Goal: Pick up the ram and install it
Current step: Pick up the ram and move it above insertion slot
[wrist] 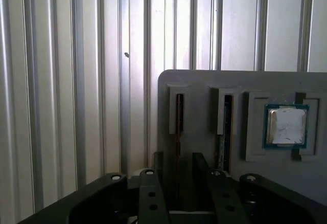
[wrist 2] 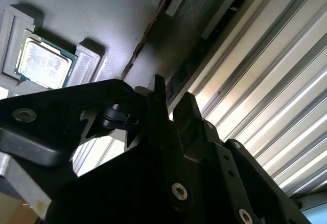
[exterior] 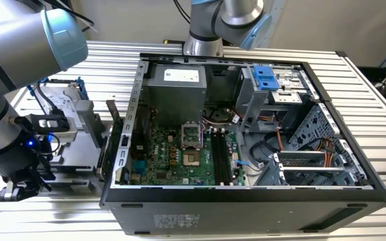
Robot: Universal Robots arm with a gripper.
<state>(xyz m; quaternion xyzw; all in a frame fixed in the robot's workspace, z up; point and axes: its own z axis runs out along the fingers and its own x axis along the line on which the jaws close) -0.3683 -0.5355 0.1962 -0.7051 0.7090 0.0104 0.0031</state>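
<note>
Exterior and wrist views, arm over the parts holder. You see the arm (exterior: 18,45) reaching down at the exterior view's left, outside the open case (exterior: 247,201). The case's motherboard (exterior: 179,160) lies toward the lower middle of that frame.

(a) The ram (wrist: 179,116). In the first wrist view you look at it edge-on. It is a long, very thin dark strip with a brownish tint along its edge, standing on its long side in a narrow slot of the grey holder (wrist: 204,81). In the second wrist view the same strip reads as a dark line running near the holder's edge toward the fingertips.

(b) The gripper (wrist: 179,155). Its two black fingers (wrist: 159,162) stand apart, one on each side of the ram. The strip runs between them, and a visible gap remains on both sides, so nothing is clamped.

(c) Neighbours on the holder. A second stick (wrist: 225,121) sits in the adjacent slot. Beyond it, a square silver chip (wrist: 286,126) with a green border rests in its own recess.

(d) The holder lies on the ribbed metal table (wrist: 76,81).
</note>
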